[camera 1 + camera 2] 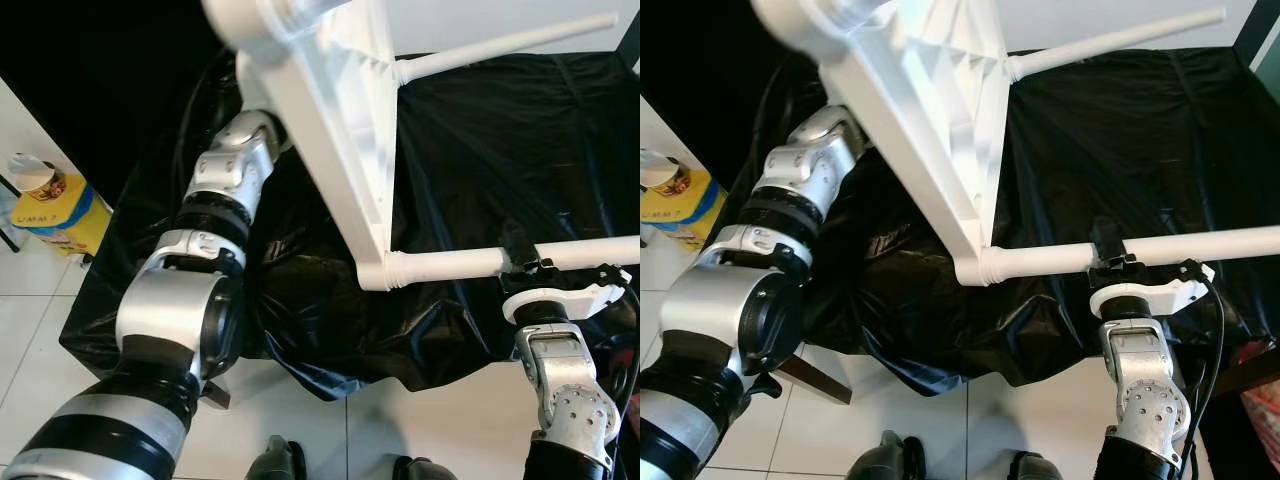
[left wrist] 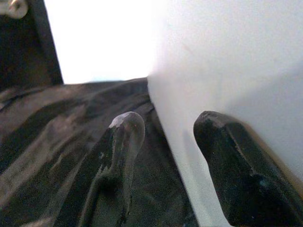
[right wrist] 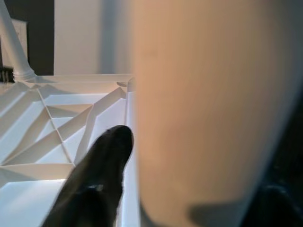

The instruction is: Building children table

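Children's table [image 1: 335, 130] was tipped up on edge over the worktop [image 1: 480, 150] draped in black plastic, underside ribs facing right, and it looked like the leg-fitting step: the right claw [image 1: 522, 262] was pinched around the near leg [image 1: 470, 263] by the worktop's front edge, so next I'd guess seating that leg fully while keeping the top steady. Left claw [image 2: 165, 156] sat spread beside the white tabletop, one finger against it, which the wrist view caught, while the head views showed the far leg [image 1: 500, 45] toward the back edge.
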Robot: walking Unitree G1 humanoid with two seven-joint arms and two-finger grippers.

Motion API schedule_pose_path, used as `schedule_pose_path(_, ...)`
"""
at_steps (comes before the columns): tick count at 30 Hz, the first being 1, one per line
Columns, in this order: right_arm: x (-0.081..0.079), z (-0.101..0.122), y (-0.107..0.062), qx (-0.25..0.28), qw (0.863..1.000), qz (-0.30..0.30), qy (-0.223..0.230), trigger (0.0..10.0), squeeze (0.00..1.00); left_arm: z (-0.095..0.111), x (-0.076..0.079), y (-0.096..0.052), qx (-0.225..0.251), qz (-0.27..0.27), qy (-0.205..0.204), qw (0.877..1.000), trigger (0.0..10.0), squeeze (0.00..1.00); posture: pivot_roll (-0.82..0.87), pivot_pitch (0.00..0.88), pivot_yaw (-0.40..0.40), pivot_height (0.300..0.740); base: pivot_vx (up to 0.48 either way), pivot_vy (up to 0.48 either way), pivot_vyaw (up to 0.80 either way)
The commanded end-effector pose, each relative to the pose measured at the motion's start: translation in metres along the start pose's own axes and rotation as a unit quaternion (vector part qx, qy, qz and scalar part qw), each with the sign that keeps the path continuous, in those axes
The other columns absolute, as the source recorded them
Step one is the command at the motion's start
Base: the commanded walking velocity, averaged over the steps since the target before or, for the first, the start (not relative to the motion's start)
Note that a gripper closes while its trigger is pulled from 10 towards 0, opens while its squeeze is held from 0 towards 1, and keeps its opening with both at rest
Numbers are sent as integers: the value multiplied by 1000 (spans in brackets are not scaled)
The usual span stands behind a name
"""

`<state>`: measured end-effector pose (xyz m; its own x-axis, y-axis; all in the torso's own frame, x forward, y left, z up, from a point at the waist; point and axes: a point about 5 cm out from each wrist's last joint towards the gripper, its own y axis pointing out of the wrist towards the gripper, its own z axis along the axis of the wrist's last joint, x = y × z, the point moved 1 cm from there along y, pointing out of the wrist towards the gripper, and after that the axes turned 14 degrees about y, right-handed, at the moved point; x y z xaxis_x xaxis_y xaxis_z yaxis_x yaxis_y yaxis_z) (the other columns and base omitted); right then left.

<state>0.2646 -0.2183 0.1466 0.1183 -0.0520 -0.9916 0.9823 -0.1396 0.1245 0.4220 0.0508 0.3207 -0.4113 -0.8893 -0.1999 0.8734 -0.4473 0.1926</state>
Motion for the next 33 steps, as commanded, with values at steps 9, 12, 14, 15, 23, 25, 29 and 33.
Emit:
schedule_pose_path(9, 57, -10, -95, 16, 992, -100, 72, 10000, 1000, 44, 31, 14, 48, -34, 48, 997, 10000, 0, -98, 159, 145, 740, 0, 0, 0)
schedule_pose_path(12, 71, -5, -127, 4, 991, -127, 49, 10000, 384, 54, 35, 17, 58, -39, 56, 996, 10000, 0, -100, 168, 173, 740, 0, 0, 0)
schedule_pose_path(14, 74, -5, -135, 4, 989, -137, 48, 10000, 384, 57, 35, 17, 61, -41, 57, 996, 10000, 0, -100, 168, 173, 740, 0, 0, 0)
schedule_pose_path(15, 74, -5, -135, 4, 989, -137, 48, 10000, 384, 57, 35, 17, 61, -41, 57, 996, 10000, 0, -100, 168, 173, 740, 0, 0, 0)
schedule_pose_path(23, 100, -8, -182, -21, 976, -216, -5, 10000, 0, 74, 39, 19, 80, -47, 86, 992, 10000, 0, -114, 196, 218, 740, 0, 0, 0)
schedule_pose_path(25, 103, -5, -188, -20, 972, -232, -37, 10000, 0, 76, 40, 20, 82, -49, 86, 992, 10000, 0, -117, 208, 222, 740, 0, 0, 0)
schedule_pose_path(29, 104, 1, -192, -8, 967, -243, -74, 10000, 0, 79, 42, 21, 84, -49, 89, 991, 10000, 0, -120, 214, 223, 740, 0, 0, 0)
schedule_pose_path(33, 98, 7, -190, -17, 965, -230, -127, 10000, 0, 81, 42, 21, 87, -47, 86, 991, 10000, 0, -123, 219, 221, 740, 0, 0, 0)
